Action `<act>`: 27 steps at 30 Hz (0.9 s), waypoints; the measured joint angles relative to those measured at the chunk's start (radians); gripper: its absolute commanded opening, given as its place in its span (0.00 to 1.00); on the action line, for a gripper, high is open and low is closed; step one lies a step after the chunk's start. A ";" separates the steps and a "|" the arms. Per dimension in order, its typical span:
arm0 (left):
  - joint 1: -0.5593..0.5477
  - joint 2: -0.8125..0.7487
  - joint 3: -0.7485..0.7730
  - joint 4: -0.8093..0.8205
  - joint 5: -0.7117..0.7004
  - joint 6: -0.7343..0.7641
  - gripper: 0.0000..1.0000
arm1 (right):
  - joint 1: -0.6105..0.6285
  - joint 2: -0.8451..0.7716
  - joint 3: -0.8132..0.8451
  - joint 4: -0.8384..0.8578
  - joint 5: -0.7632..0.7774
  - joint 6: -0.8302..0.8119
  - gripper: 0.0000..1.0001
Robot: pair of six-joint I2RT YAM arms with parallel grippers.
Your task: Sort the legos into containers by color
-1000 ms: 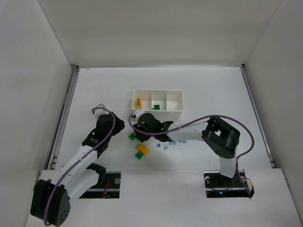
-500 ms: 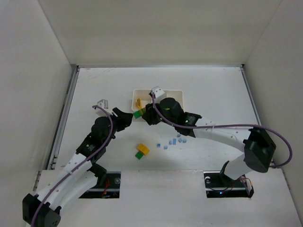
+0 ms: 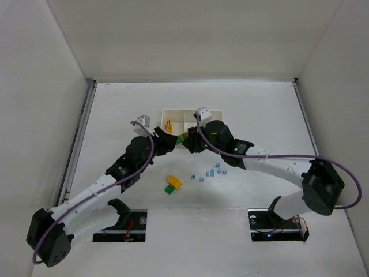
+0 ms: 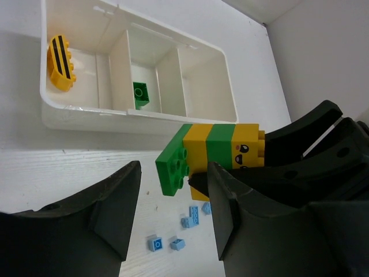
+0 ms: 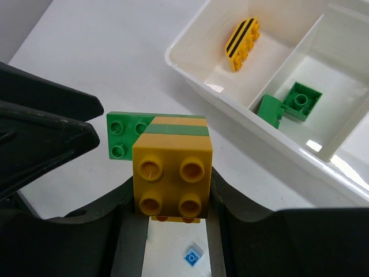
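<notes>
Pinches a lego stack [image 5: 172, 170] with the right gripper [image 5: 171, 210], one finger pressed on each side. Holds it up in the air, just in front of the white tray [image 4: 104, 122], not in any box. Built of yellow and green layers, with a flat green piece sticking out at one end and a little face on a yellow side.

Reaches in with the left gripper [image 4: 173, 190] from the other side, fingers spread wide. Lines them up by the green end of the stack, very near. Hard to tell whether touching or not.

Moved a lot since a second ago. Back then, had the right gripper low over the table, a little way in front of the tray. Half a second ago, had it up by the tray's left front corner, with the left gripper a bit farther off. Now has both grippers nose to nose.

Left alone all this time: a yellow-green pair [image 3: 172, 184] on the table and the tiny blue legos [image 3: 210, 172] near it. Same as before inside the tray: a yellow striped lego [image 4: 60, 55] in the left box, green legos [image 5: 300, 99] in the middle box.
</notes>
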 measured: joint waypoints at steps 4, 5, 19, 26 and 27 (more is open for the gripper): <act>-0.005 0.034 0.018 0.022 -0.017 0.013 0.45 | -0.030 -0.040 -0.037 0.033 -0.020 0.016 0.28; -0.006 0.045 0.023 0.029 -0.019 0.014 0.45 | -0.037 -0.048 -0.047 0.041 -0.027 0.022 0.28; -0.068 0.187 0.069 0.134 -0.030 0.055 0.16 | -0.086 -0.083 -0.109 0.122 -0.103 0.083 0.28; -0.076 0.199 0.072 0.161 -0.041 0.072 0.11 | -0.151 -0.128 -0.164 0.168 -0.161 0.138 0.28; -0.071 0.203 0.072 0.161 -0.045 0.074 0.10 | -0.172 -0.144 -0.175 0.175 -0.168 0.150 0.28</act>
